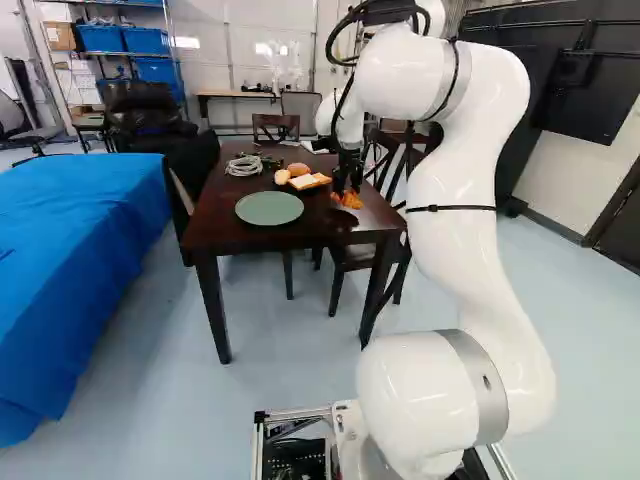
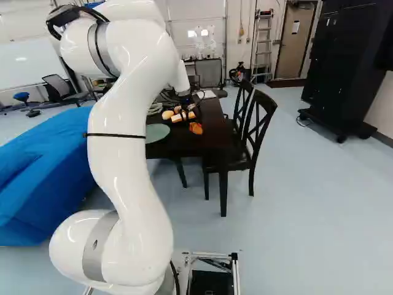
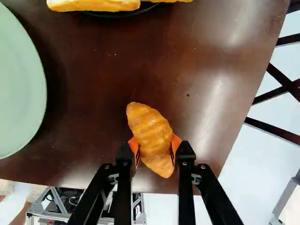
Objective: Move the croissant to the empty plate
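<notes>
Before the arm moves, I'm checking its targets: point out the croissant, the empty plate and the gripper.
Croissant (image 3: 149, 130), wrist view: middle of its ridged top.
Empty plate (image 1: 269, 208), left base view: middle of its bare surface.
Gripper (image 3: 155, 144), wrist view: midway between its fingertips.

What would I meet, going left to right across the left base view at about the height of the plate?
Blue cover, green plate, orange croissant, white arm.
</notes>
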You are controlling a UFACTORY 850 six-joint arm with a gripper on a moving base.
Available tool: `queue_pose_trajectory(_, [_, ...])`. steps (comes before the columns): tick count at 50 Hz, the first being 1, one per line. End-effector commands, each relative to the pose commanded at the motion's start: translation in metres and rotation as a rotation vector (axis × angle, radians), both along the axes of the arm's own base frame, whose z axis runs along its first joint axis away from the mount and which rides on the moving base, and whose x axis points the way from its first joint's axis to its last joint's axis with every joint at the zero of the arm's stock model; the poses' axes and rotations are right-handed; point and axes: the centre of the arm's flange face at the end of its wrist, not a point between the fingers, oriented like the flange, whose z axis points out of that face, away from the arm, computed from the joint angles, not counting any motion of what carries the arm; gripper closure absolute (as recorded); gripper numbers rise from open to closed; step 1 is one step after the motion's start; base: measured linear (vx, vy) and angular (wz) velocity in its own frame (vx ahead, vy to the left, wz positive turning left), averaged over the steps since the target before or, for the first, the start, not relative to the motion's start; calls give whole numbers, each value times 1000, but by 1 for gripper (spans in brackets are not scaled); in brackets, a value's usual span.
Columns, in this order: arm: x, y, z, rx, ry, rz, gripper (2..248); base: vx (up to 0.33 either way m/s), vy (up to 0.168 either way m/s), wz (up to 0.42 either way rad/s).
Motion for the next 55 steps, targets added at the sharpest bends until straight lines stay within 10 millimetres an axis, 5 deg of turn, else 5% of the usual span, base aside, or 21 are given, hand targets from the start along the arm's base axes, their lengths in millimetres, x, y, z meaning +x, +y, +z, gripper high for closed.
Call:
queue_pose_trajectory(45, [-26, 41, 66, -4, -45, 56, 156, 0, 0, 0])
queue_pose_trajectory(55, [-23, 55, 66, -4, -47, 77, 156, 0, 0, 0])
